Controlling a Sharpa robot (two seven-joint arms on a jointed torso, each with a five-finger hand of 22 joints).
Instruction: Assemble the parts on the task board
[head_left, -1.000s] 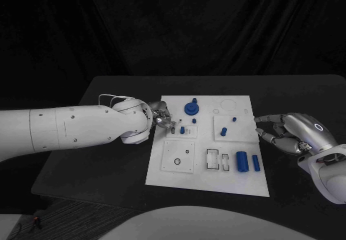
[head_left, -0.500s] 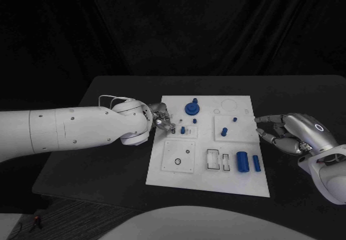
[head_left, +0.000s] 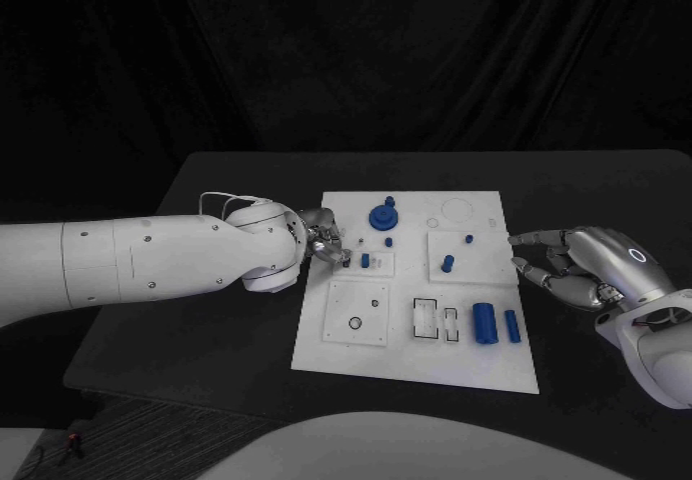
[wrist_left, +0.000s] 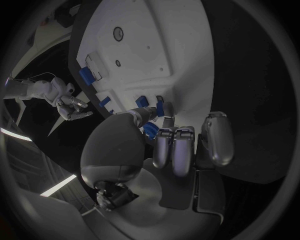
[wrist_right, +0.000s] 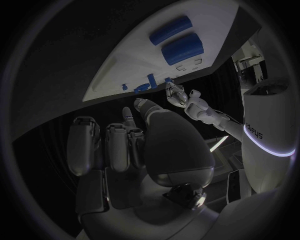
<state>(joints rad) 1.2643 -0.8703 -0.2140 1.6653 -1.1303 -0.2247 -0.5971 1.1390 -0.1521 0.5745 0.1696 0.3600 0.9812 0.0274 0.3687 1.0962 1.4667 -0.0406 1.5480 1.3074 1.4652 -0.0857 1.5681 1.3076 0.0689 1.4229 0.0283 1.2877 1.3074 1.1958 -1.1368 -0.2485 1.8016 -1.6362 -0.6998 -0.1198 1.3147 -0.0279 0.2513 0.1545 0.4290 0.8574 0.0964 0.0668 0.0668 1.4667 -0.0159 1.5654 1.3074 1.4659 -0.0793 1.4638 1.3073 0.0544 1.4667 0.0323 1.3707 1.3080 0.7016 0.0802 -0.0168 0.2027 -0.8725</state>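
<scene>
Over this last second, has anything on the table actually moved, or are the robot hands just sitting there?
Very little. The left robot hand has eased slightly toward the small blue peg near the task board's left edge, fingertips close beside it; whether they touch it is unclear. Nothing was picked up or let go. The right robot hand stayed beside the board's right edge, fingers curled in, and the blue parts lie as before.

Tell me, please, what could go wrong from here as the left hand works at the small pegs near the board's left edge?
1. The left hand has its fingers right by a small blue peg; a slip could tip or knock it.
2. The tall blue knob stands close beyond that hand, so a wide finger move might bump it.
3. The right hand hovers beside the task board; drifting inward, it could nudge the board.
</scene>
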